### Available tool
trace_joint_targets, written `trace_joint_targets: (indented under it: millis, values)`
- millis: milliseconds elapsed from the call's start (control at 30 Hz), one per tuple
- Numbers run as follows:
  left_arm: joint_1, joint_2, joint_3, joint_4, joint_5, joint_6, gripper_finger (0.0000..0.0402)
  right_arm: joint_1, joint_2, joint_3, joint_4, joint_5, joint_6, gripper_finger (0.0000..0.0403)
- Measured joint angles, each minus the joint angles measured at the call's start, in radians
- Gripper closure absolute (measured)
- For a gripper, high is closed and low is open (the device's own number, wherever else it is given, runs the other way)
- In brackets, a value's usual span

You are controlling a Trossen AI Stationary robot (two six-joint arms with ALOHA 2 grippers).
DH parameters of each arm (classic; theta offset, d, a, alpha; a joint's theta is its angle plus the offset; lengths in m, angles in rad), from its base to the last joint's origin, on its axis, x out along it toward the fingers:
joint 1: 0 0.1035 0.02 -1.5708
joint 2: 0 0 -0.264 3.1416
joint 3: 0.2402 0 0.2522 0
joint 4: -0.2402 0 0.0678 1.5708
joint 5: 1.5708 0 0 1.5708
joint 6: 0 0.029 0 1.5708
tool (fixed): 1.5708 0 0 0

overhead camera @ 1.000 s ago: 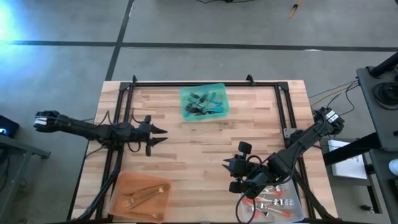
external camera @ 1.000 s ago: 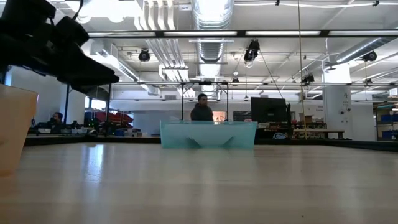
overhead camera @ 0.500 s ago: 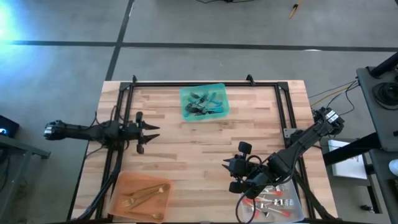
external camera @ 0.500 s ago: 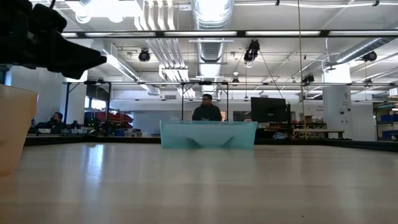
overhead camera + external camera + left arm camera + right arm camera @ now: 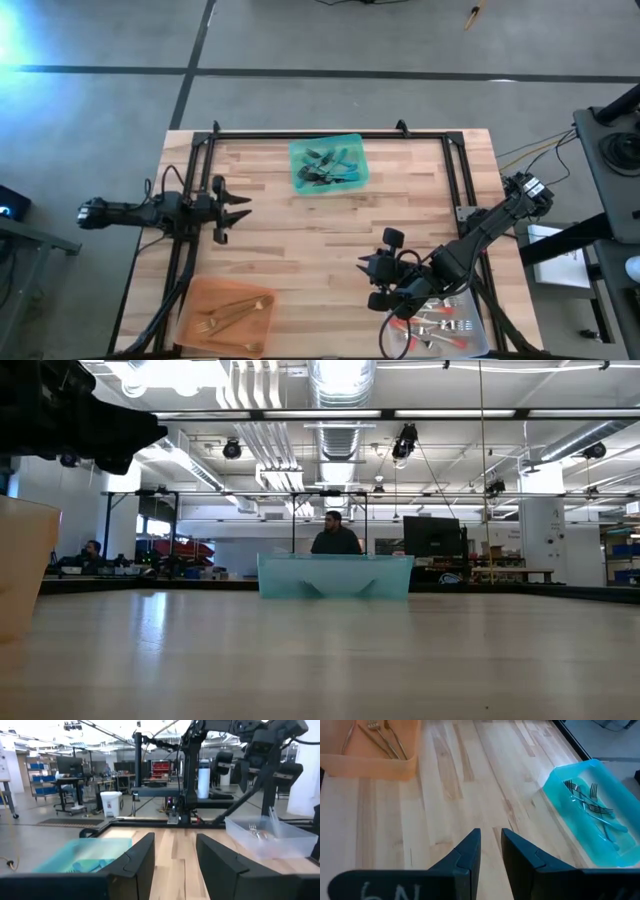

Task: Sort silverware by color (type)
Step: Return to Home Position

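Observation:
The silverware lies sorted in three trays. Teal-handled pieces (image 5: 327,166) fill the teal tray (image 5: 297,150) at the table's far middle. Gold forks (image 5: 232,312) lie in the orange tray (image 5: 195,300) at the near left. Red-handled pieces (image 5: 437,326) sit in the clear tray (image 5: 470,345) at the near right. My left gripper (image 5: 243,207) hangs open and empty above the left part of the table. My right gripper (image 5: 368,281) is open by a narrow gap (image 5: 490,837), empty, just left of the clear tray.
A black frame (image 5: 330,134) runs along the table's far, left and right sides. Bare wood (image 5: 320,240) spreads between the three trays. In the low view a person (image 5: 336,538) stands in the room behind the teal tray (image 5: 335,575).
My left gripper has drawn back toward the table's left edge and a little toward the far edge, staying open and empty. In the low view it has risen and moved away from the table's middle. The trays and silverware have not moved.

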Motion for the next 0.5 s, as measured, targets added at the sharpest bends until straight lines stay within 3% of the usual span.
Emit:
trace_joint_targets:
  millis: [500]
  values:
    - [0.0,0.041,0.004,0.002,0.0,0.0,0.0274,0.0,0.0,0.0,0.004,0.0,0.0,0.0335]
